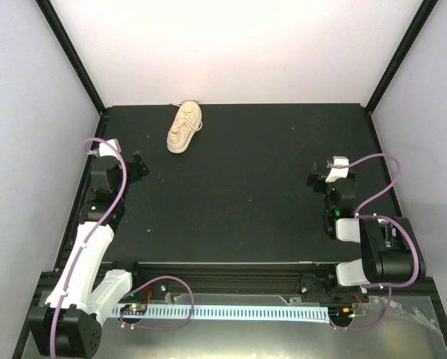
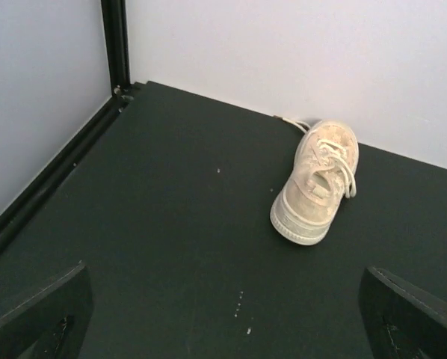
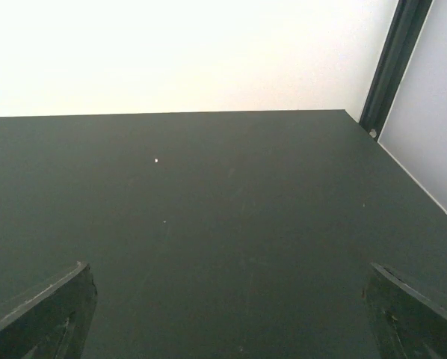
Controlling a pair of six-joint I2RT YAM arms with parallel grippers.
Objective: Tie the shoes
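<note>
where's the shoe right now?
The sneaker lies at the far edge of the table by the back wall, left of centre, ahead of the left gripper; not in the right wrist view.

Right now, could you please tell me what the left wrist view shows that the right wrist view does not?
Left wrist only: the shoe, lying near the back wall with loose laces, and the left corner post. Right wrist only: the right corner post. Shared: the black table, that wall, and an open gripper at the bottom, the left gripper or the right gripper.
</note>
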